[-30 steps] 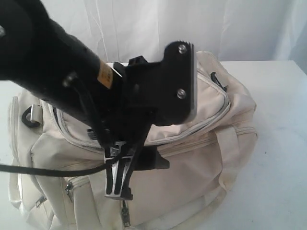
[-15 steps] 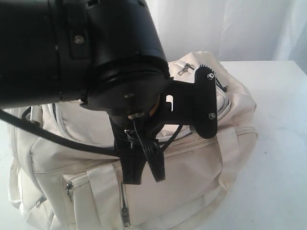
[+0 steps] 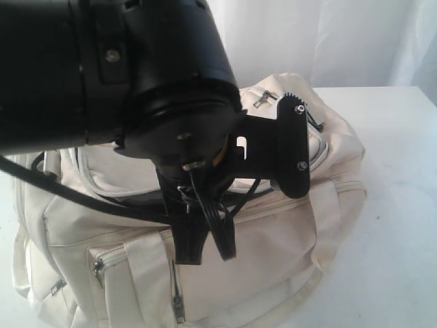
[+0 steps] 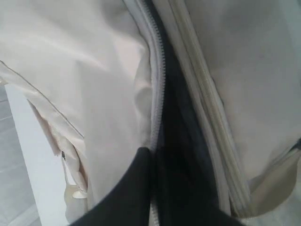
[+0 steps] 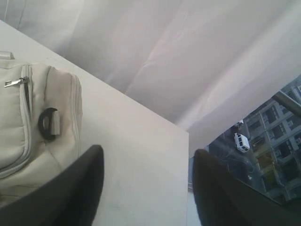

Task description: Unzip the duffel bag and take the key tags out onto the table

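The cream-white duffel bag (image 3: 287,232) lies on the white table (image 3: 396,205). My left gripper (image 3: 205,258) hangs from the big black arm over the middle of the bag. In the left wrist view that gripper (image 4: 153,153) is shut, with the grey zipper (image 4: 157,84) running in between its fingers. A dark slit (image 3: 130,199) shows along the top zipper line. My right gripper (image 5: 148,183) is open and empty above bare table, just past the bag's end (image 5: 23,117). The key tags are hidden.
The left arm's black body blocks much of the exterior view. A black strap ring (image 5: 47,123) and a metal zipper pull (image 5: 13,82) sit on the bag's end. The table's edge (image 5: 188,155) is close to the right gripper. A white curtain (image 3: 355,41) hangs behind.
The left arm swung over the bag and its wrist turned. Its gripper then shut at the zipper. A dark slit has appeared along the top zipper line.
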Controlling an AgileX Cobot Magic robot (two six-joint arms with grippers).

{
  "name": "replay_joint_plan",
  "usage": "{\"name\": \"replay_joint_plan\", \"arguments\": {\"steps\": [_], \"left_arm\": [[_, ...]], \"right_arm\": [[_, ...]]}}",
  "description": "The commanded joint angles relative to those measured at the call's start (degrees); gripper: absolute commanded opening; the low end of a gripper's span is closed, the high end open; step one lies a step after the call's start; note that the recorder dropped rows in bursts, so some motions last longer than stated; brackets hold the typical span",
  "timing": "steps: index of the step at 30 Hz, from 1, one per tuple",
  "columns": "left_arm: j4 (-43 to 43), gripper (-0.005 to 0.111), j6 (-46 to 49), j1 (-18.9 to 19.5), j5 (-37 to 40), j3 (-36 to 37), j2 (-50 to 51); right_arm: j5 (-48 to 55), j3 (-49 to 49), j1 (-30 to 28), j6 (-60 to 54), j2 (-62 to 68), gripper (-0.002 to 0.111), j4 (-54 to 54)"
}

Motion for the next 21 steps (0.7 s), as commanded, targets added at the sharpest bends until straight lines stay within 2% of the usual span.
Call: {"name": "replay_joint_plan", "arguments": {"steps": [1,6,12,15,21], "left_arm": [[2.02,0.000,-0.52,-0.31,0.54,-0.37,-0.13],[4.45,0.000,-0.52,-0.31,0.54,-0.37,-0.13],[17.20,0.000,-4.10,1.17,-1.50,-0.37,-0.13],[19.65,0.000,-5.94,4.69,-5.80,-0.37,-0.13],[20.00,0.000,-7.38,15.61,-15.68,-0.37,0.47]], "right_arm": [[-0.32,0.32,-0.04,0.62,0.02,0.052,-1.14],[-0.32,0.32,-0.04,0.72,0.02,0.052,-1.13],[-0.32,0.32,-0.04,0.83,0.02,0.052,-1.13],[-0.32,0.32,-0.04,0.83,0.02,0.052,-1.13],[-0.43,0.58,-0.04,0.95,0.02,0.052,-1.13]]}}
